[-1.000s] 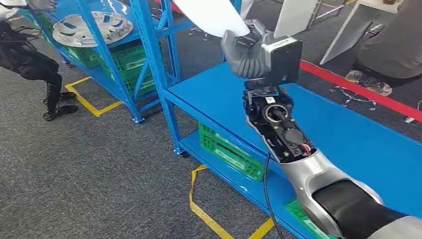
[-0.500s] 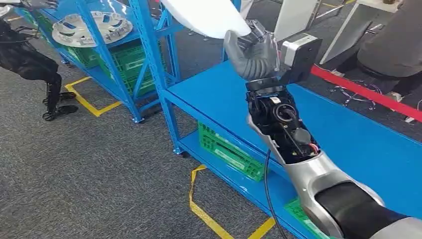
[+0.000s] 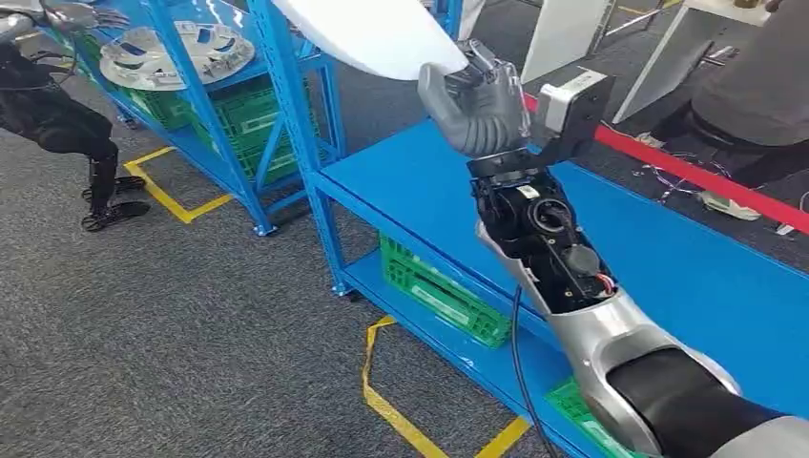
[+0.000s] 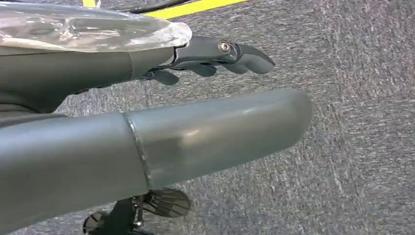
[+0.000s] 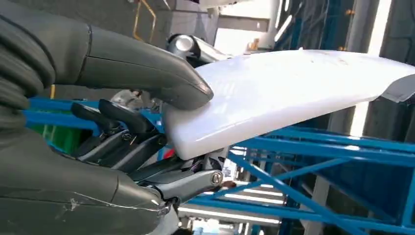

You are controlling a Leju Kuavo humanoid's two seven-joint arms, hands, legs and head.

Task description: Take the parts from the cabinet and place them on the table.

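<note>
The right arm [image 3: 611, 343] rises from the lower right of the head view, silver at the elbow and black with exposed wiring toward the wrist. Beneath it runs a long blue table [image 3: 687, 277] with green crates [image 3: 441, 291] on its lower shelf, and yellow tape [image 3: 382, 401] marks the grey carpet in front. At the end of the arm the right hand [image 3: 477, 103] is raised above the table's near corner and grips one end of a white curved panel [image 3: 367, 33]. The wrist view shows the thumb [image 5: 147, 68] pressed on the panel's upper face while the dark fingers [image 5: 122, 132] close underneath, so the panel [image 5: 293, 98] is clamped between them. It is held in the air, off the table, stretching away from the hand toward the blue shelving rack [image 3: 238, 114] beyond. That rack carries round silver wheel covers [image 3: 176, 52] on a shelf and more green crates below. The left hand [image 4: 161, 142] hangs over grey carpet, its fingers loose and apart, holding nothing. Farther back, another robot with black legs [image 3: 48, 114] stands at the left, and a person [image 3: 754, 86] is at the right behind a red floor line [image 3: 696, 176].
</note>
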